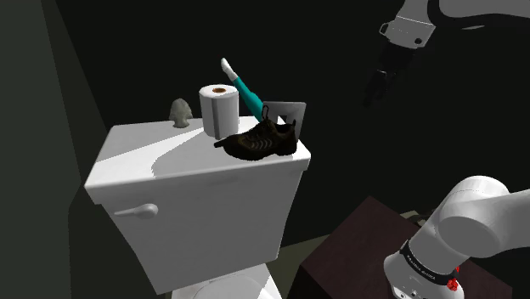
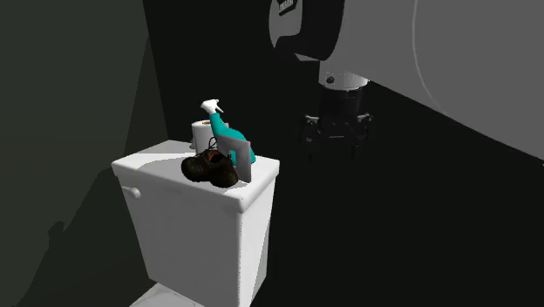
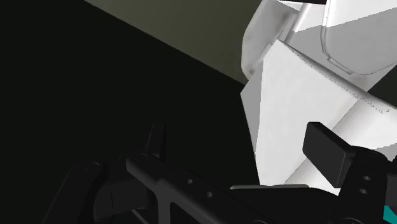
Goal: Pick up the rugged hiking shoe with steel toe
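I see my gripper (image 1: 373,93) hanging open (holding nothing), well apart from the brown shoe (image 1: 260,141) on the toilet tank (image 1: 161,155).

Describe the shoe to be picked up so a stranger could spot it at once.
Find the white toilet tank; several items sit on its lid. The hiking shoe lies low at the lid's front edge, before the white toilet paper roll and teal spray bottle. It alone is dark brown and laced.
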